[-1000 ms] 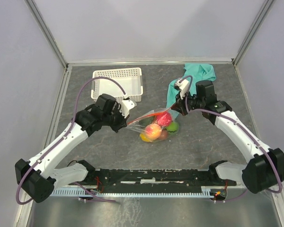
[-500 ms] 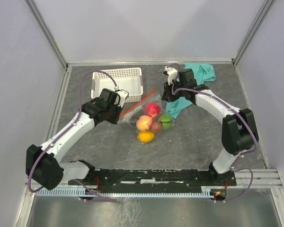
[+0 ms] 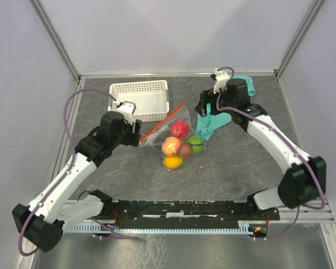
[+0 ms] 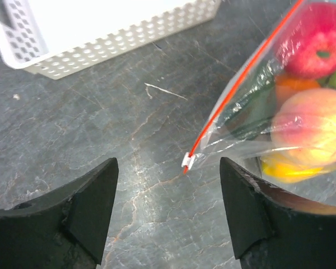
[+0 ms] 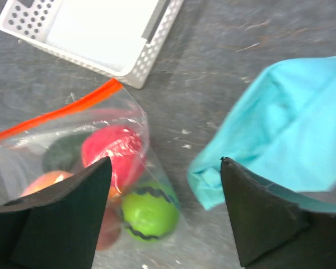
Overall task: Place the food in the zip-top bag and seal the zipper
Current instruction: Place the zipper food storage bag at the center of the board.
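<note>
We're looking at a clear, crinkly, glossy plastic zip-top bag (image 3: 176, 140) with its smooth red-orange zipper (image 4: 243, 78), shiny smooth food (image 5: 115, 154) inside it, a matt white perforated plastic basket (image 3: 140, 100) and a soft teal cloth (image 3: 211, 124) beside the bag, all on a matt, veined grey table (image 3: 241, 162).

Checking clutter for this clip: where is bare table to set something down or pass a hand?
Free: near strip of the table between zip-top bag and arm bases, up to the right arm. Crowded: far middle, where white basket, bag, teal cloth, left end effector and right end effector cluster.
</note>
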